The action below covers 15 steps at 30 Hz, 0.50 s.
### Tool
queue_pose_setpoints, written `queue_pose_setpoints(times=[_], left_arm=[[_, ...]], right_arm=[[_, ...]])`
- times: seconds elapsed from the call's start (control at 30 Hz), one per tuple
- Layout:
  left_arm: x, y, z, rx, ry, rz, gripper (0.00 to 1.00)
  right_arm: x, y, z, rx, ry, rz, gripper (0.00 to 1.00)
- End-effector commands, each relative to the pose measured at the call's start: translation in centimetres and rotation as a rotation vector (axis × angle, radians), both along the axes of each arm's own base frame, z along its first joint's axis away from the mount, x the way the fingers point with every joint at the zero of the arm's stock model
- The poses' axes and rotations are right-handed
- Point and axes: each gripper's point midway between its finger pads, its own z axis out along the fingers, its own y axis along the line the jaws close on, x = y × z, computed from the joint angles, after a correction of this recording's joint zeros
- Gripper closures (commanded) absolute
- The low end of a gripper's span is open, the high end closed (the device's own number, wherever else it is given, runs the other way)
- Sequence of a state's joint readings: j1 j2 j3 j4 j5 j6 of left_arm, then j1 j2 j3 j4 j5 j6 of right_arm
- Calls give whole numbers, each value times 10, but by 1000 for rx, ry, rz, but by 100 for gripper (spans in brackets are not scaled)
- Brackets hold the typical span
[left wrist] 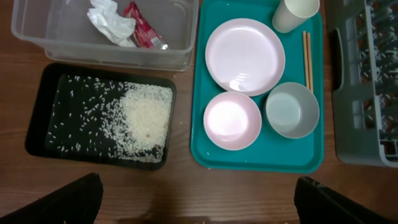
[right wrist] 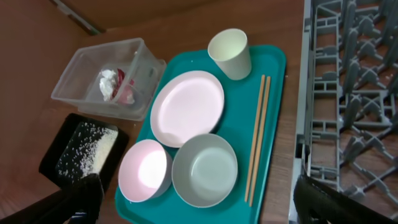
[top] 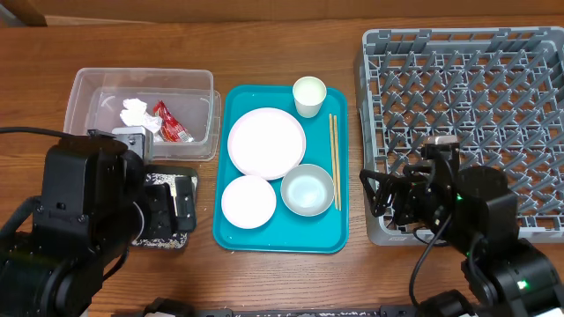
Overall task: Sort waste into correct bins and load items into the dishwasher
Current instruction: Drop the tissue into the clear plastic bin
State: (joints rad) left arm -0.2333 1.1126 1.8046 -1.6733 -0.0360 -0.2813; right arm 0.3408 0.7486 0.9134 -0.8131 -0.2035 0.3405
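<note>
The crumpled tissue [left wrist: 112, 22] and red sauce packet [left wrist: 143, 31] lie in the clear tub [top: 97, 88]. Rice grains [left wrist: 146, 115] lie in the black tray [left wrist: 62, 124] in front of it. On the teal tray [top: 286, 233] are the large plate [top: 266, 141], small pinkish bowl [top: 248, 201], another bowl [top: 308, 189], cup [top: 309, 95] and chopsticks [top: 334, 158]. The grey rack [top: 476, 97] is at the right. My left gripper [left wrist: 199, 205] is open and empty above the table, near the black tray. My right gripper [right wrist: 199, 205] is open and empty over the rack's left edge.
The left arm [top: 84, 211] covers most of the black tray in the overhead view. The right arm [top: 467, 220] overlaps the rack's near left corner. Bare wooden table [top: 282, 282] lies in front of the teal tray.
</note>
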Motion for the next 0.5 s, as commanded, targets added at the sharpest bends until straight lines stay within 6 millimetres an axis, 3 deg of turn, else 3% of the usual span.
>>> queue_pose_setpoints(times=[0.0, 0.37, 0.47], left_arm=[[-2, -8, -3, -35, 20, -27, 0], [4, -12, -8, -34, 45, -40, 0], [0, -9, -1, -20, -5, -53, 0]], right_arm=[[0, -1, 4, -6, 6, -10, 0], [-1, -2, -20, -43, 108, -10, 0], [1, -1, -24, -49, 124, -10, 0]])
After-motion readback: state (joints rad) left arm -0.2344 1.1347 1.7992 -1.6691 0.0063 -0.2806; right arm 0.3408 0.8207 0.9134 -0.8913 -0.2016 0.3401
